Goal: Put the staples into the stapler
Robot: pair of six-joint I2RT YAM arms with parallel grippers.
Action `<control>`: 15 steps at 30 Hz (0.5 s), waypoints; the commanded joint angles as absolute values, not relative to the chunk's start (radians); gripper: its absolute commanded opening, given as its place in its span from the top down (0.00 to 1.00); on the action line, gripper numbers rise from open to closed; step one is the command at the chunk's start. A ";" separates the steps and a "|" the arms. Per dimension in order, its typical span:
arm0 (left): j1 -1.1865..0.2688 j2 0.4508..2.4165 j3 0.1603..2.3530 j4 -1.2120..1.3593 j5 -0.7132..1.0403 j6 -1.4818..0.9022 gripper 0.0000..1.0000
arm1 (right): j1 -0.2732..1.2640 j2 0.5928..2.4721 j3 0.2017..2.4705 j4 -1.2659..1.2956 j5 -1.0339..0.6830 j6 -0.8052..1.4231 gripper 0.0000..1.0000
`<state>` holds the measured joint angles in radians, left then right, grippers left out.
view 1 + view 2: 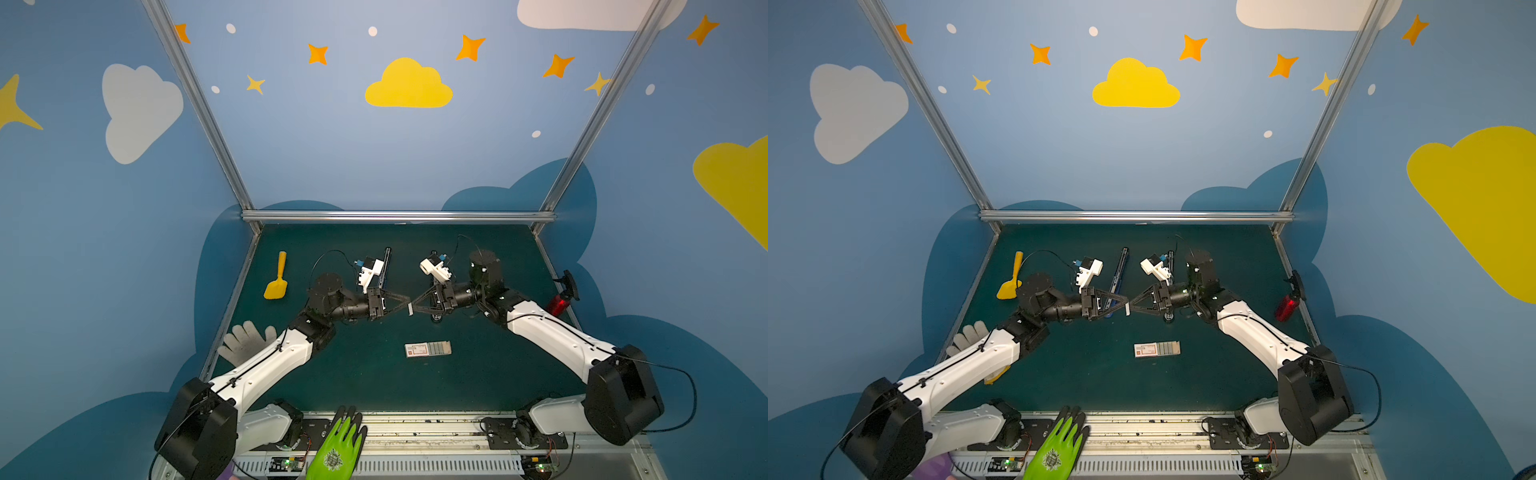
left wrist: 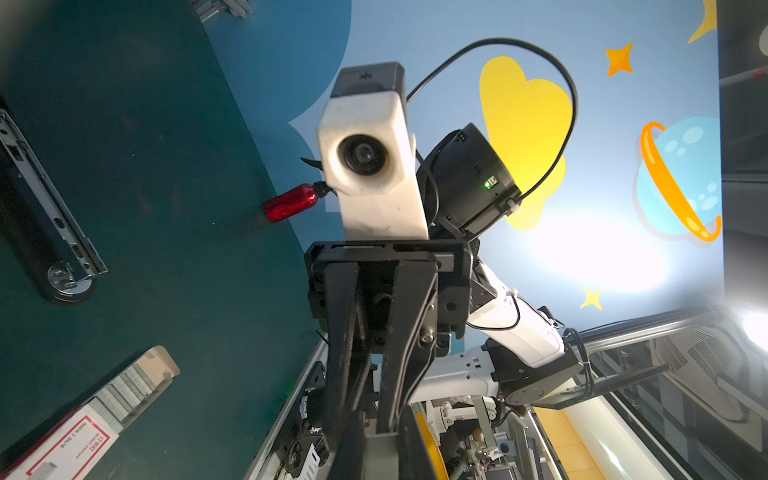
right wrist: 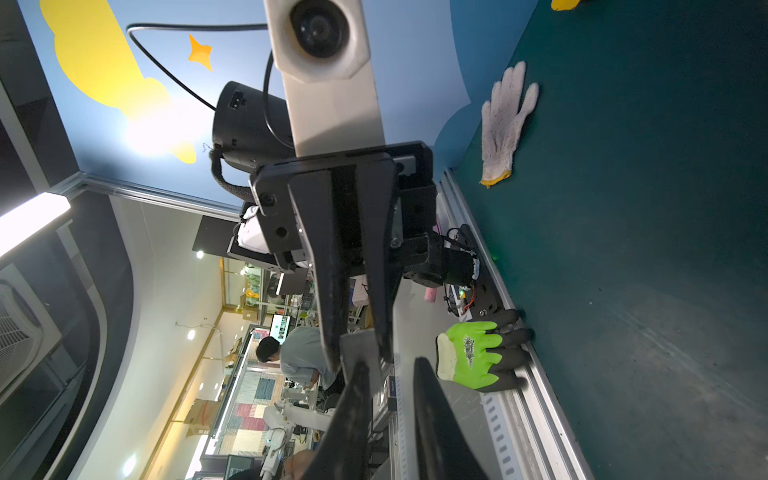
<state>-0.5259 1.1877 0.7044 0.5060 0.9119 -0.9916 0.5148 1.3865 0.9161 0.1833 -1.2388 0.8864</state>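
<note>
Both grippers meet tip to tip above the middle of the mat. My left gripper (image 1: 406,306) (image 2: 380,436) is shut on a thin silvery strip of staples (image 1: 410,309) (image 2: 380,461). My right gripper (image 1: 414,308) (image 3: 390,365) faces it with its jaws apart, and the strip (image 3: 357,347) sits by one of its fingertips. The white, red-labelled staples box (image 1: 428,349) (image 2: 83,432) lies on the mat in front, its tray slid out with more strips. A black stapler (image 2: 50,195) lies open with its metal channel up. It is mostly hidden under the right gripper in both top views.
A second long black-and-blue stapler-like piece (image 1: 1118,272) lies behind the left gripper. A yellow scoop (image 1: 276,282) and a grey knit glove (image 1: 247,338) are on the left. A red bottle (image 1: 559,303) stands at the right edge. A green glove (image 1: 338,444) lies on the front rail.
</note>
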 commanded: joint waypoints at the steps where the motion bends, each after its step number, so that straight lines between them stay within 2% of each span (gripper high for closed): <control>1: -0.523 1.162 0.733 0.468 0.900 -0.953 0.89 | 0.488 1.335 0.888 0.202 -1.234 0.891 0.72; 5: -0.513 1.157 0.734 0.437 0.888 -0.940 0.89 | 0.458 1.309 0.876 0.122 -1.219 0.844 0.68; 8: -0.491 1.140 0.760 0.274 0.838 -0.867 0.89 | 0.423 1.288 0.878 -0.006 -1.182 0.766 0.67; 12: -0.466 1.128 0.829 -0.017 0.706 -0.709 0.86 | 0.403 1.268 0.942 -0.348 -1.015 0.544 0.68; 15: -0.462 1.154 0.895 -0.183 0.587 -0.596 0.86 | 0.409 1.259 0.953 -0.466 -0.846 0.455 0.67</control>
<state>-0.4675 1.1519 0.8391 0.0433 0.7155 -0.7528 0.4038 1.2861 0.9207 -0.2462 -1.0225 0.6128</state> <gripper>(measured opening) 0.141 0.327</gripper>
